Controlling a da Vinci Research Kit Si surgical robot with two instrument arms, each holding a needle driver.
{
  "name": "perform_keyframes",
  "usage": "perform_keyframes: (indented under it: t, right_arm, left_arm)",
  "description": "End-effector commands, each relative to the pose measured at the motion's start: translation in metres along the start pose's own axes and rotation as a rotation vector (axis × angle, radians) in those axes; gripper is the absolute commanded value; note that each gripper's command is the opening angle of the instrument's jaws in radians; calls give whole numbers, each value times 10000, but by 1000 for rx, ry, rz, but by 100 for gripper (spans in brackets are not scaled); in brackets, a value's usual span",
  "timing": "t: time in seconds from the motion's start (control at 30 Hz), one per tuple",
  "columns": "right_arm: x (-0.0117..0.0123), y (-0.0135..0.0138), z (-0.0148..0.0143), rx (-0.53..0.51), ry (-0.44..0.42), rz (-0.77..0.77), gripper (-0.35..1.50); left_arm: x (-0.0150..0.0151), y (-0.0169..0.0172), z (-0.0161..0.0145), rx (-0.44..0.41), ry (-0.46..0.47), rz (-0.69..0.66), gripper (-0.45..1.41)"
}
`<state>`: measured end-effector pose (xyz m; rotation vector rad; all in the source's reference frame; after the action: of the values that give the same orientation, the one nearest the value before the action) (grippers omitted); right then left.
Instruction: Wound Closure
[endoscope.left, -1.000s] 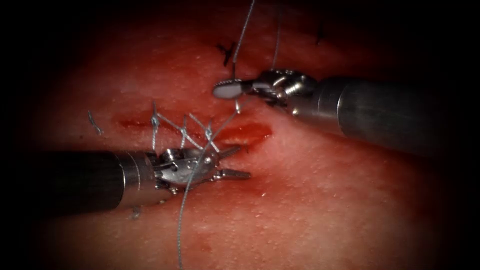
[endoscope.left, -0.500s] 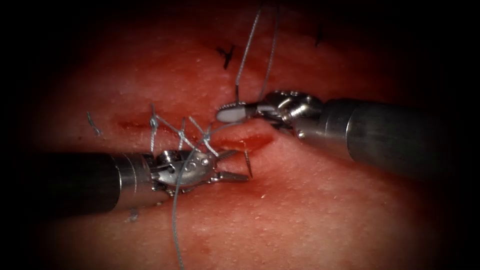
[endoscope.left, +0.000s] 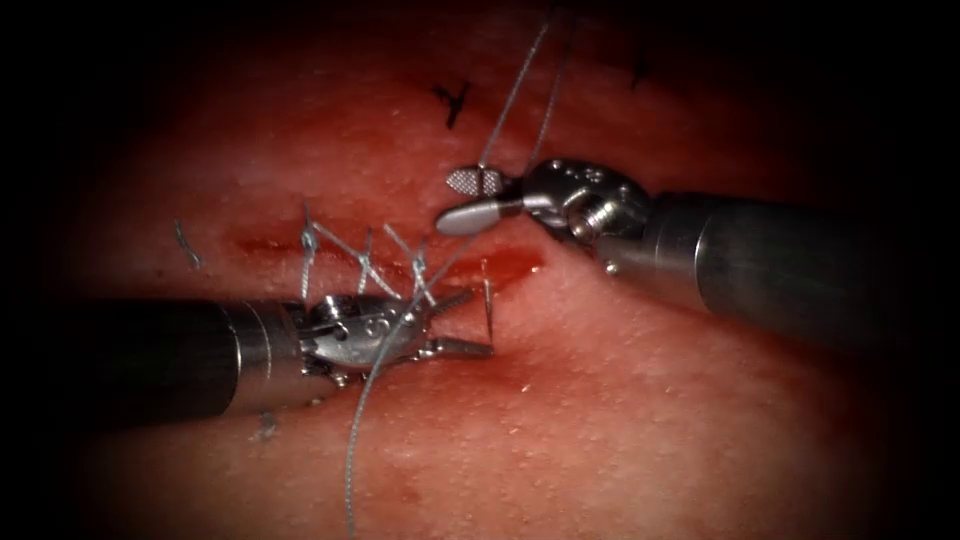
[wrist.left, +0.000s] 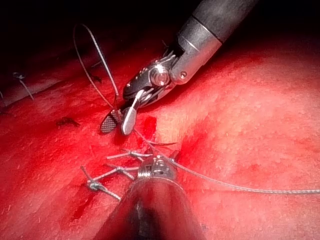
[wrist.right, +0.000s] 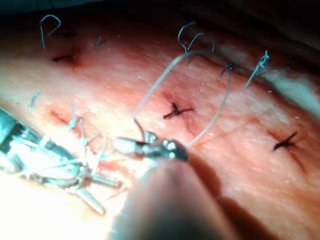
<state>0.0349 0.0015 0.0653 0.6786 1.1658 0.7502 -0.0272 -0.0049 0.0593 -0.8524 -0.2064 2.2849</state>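
Note:
The tissue (endoscope.left: 620, 400) has a red cut (endoscope.left: 505, 268) with several pale stitches (endoscope.left: 365, 260) crossing its left part. My right tool (endoscope.left: 462, 198) hovers just above the cut's right end, jaws open with the needle's dark thread end still between them. A loop of thread (endoscope.left: 520, 90) rises from beside its upper jaw. My left tool (endoscope.left: 478, 322) lies below the cut with its jaws apart and nothing held. The long thread (endoscope.left: 360, 430) runs over its wrist toward the near edge. A short dark sliver (endoscope.left: 488, 305) stands at its jaw tips; needle tip or thread end, I cannot tell.
Dark tied stitches (endoscope.left: 452, 100) (endoscope.left: 640, 70) mark a farther row on the tissue. A cut thread end (endoscope.left: 187, 245) lies left of the cut, and red fluid (endoscope.left: 480, 270) pools in its open right end. More dark knots (wrist.right: 176, 110) sit beyond the right tool.
The right tool came down toward the cut and its jaws went from shut on the needle's thread end to wide open around it. The dark sliver by the left tool's jaws now stands taller.

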Motion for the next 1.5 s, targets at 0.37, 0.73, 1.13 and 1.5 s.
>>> perform_keyframes:
  t: [0.37,0.73,1.13,1.5]
  right_arm:
    - [31,-5,-3,-20,2,-42,104]
    - [24,-8,-6,-111,-47,-2,-35]
    - [-5,-27,-17,-67,-126,62,-35]
    - [19,-13,-22,-31,2,29,69]
  left_arm:
    - [3,0,8,0,3,2,32]
    - [7,2,4,-3,2,10,32]
    - [17,8,-6,-10,-3,58,32]
    - [30,10,-18,11,86,284,24]
